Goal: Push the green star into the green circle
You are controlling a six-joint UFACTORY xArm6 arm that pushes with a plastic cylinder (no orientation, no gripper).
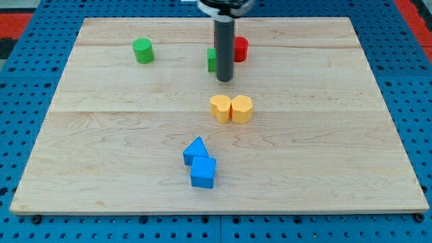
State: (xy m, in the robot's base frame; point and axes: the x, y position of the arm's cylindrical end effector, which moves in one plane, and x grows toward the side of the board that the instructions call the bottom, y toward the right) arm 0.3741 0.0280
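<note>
Camera view, my tip [224, 79] beside partly hidden green block [211, 60], no hand visible

The rod [223, 47] hides most of a green block [211, 60] and part of a red block [240, 48]; the green block's shape is unclear

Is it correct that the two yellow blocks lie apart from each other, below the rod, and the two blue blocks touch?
Not quite. In the camera view the two yellow blocks touch side by side; they are not apart. The rest holds: they lie below my tip, and the two blue blocks touch.
</note>
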